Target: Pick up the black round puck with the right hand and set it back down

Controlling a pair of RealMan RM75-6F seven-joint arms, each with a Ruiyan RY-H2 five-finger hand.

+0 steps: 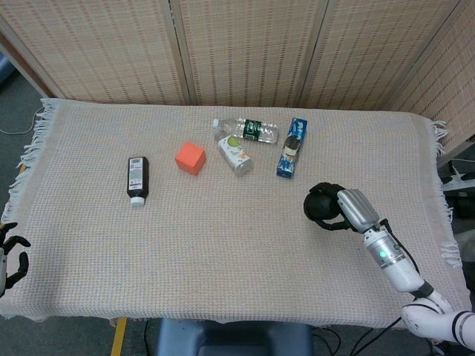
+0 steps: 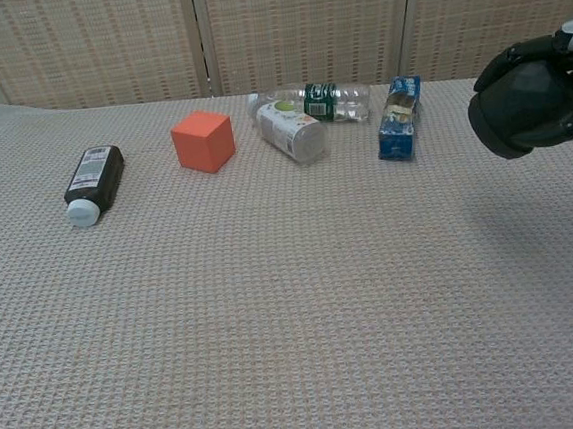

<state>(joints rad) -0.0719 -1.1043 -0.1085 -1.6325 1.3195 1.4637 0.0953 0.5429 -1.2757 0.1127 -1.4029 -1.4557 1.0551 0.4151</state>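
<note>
while right hand (image 1: 349, 210) fingers (image 2: 560, 130) clasp black puck (image 2: 518, 104) aloft, bare cloth (image 2: 274, 306) below

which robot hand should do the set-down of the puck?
Right. The right robot hand already holds the black round puck above the cloth, with shadow below. The left robot hand hovers at the left table edge.

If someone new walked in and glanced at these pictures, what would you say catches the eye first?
Probably the right robot hand at the right side of the table, gripping the black puck and holding it clear of the cloth. Next comes the bright orange cube near the middle-left, beside a cluster of two lying bottles and a blue box toward the back. A dark bottle lies alone on the left.
</note>
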